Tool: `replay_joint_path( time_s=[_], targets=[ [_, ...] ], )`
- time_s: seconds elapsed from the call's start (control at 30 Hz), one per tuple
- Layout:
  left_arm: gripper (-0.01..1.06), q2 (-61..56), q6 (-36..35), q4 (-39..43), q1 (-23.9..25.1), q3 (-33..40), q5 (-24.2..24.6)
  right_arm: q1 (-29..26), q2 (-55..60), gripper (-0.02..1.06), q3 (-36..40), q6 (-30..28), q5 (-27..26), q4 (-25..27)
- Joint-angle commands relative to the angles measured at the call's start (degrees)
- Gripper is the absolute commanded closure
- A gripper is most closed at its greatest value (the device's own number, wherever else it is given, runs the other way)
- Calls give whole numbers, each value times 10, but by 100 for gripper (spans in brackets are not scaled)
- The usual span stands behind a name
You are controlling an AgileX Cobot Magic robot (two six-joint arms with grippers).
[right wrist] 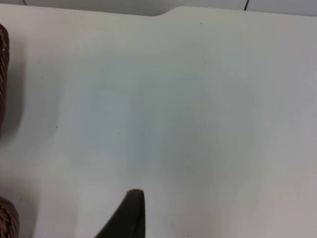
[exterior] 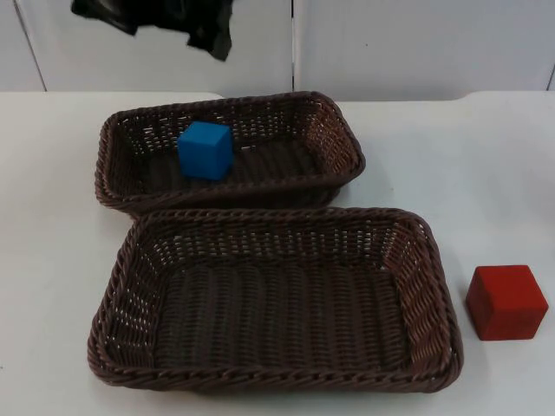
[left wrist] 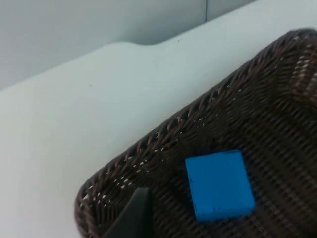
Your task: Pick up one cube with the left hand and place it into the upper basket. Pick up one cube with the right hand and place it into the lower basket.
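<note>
A blue cube (exterior: 205,150) lies inside the upper basket (exterior: 338,139), toward its left side, with nothing holding it. The left wrist view shows the blue cube (left wrist: 219,185) on the basket's woven floor near a corner of the upper basket (left wrist: 163,136). My left gripper (exterior: 211,39) hangs high above that basket's far rim, clear of the cube. A red cube (exterior: 506,302) rests on the white table just right of the lower basket (exterior: 425,260), which holds nothing. My right gripper (right wrist: 130,213) hovers over bare table to the right of the baskets.
The two brown wicker baskets stand close together, the lower one nearer the table's front edge. A grey partition wall (exterior: 416,43) closes the back of the table. Basket rims (right wrist: 4,49) edge the right wrist view.
</note>
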Motion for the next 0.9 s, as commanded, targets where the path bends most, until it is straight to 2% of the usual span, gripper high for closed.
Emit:
replay_joint_path(
  time_s=[0.0,0.3,0.43,0.53,0.87],
  targets=[
    [0,-45,0,-5,-4,-2,35,-3,-1,-1,-6,-7,2,-2],
    [0,-140,3,-5,-4,5,83,-3,-1,-1,-6,-7,2,-2],
    [0,-193,4,-5,-4,54,62,-3,-1,-1,-6,-7,3,-2],
    [0,-249,4,-7,-4,117,42,-3,-1,-1,-6,-7,5,0],
    [0,-413,-6,-9,-4,247,53,-1,-1,-1,-6,-7,10,22]
  ],
)
